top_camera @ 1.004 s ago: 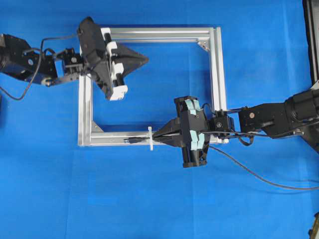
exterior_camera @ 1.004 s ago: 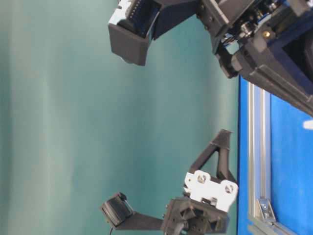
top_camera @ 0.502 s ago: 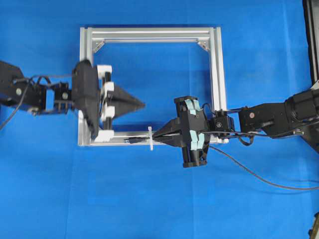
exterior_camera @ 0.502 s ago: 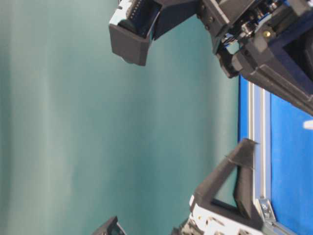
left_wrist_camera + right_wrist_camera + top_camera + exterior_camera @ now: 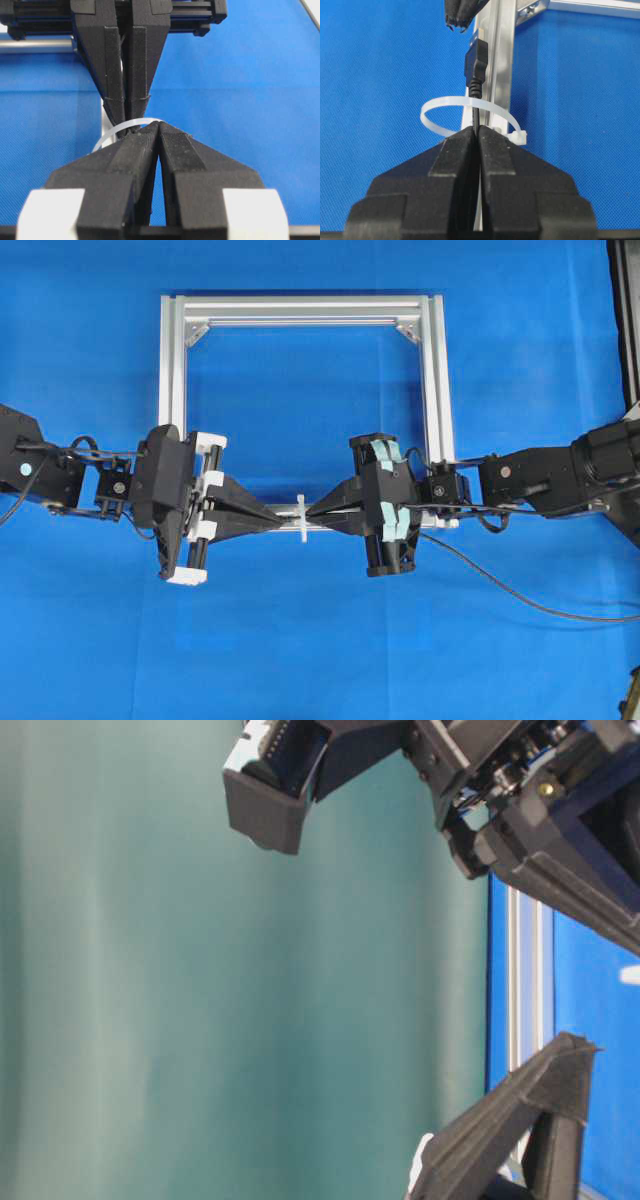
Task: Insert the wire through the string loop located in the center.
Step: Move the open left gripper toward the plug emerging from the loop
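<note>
Right gripper was clamped on the wire | plug sat through the string loop, so you could take it | left gripper was shut, tips near the plug.

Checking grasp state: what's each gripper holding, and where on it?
Right gripper pinches the wire just behind its plug, already through the string loop. Left gripper is shut, holding nothing.

Brushed aluminium frame – matt blue cloth, translucent plastic string loop.
</note>
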Action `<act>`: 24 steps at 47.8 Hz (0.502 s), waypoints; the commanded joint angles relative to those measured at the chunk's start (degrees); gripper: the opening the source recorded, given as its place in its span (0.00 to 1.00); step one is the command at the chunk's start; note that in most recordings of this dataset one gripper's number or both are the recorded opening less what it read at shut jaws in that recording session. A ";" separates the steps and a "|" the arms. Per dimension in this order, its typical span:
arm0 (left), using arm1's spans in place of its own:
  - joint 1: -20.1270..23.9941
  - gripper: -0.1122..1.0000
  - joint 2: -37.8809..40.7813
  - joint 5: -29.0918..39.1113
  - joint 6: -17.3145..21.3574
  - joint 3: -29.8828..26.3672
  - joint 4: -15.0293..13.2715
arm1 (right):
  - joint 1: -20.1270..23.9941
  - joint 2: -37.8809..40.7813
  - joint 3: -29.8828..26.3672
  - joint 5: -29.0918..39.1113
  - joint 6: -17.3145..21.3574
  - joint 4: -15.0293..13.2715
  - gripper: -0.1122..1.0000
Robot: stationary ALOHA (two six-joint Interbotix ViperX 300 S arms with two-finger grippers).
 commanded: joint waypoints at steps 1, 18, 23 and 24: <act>0.35 0.10 -1.76 -0.35 -0.88 -0.35 -0.09 | -0.09 -0.70 -0.88 -0.18 0.00 0.18 0.07; 0.53 0.10 -1.76 -0.18 -1.23 -0.26 -0.09 | 0.00 -0.70 -0.88 -0.18 0.00 0.18 0.07; 0.53 0.10 -1.76 -0.26 -1.23 -0.35 -0.09 | 0.00 -0.79 -0.88 -0.26 0.00 0.18 0.07; 0.53 0.10 -1.76 -0.18 -1.23 -0.35 -0.09 | 0.00 -0.70 -0.79 -0.18 0.00 0.09 0.07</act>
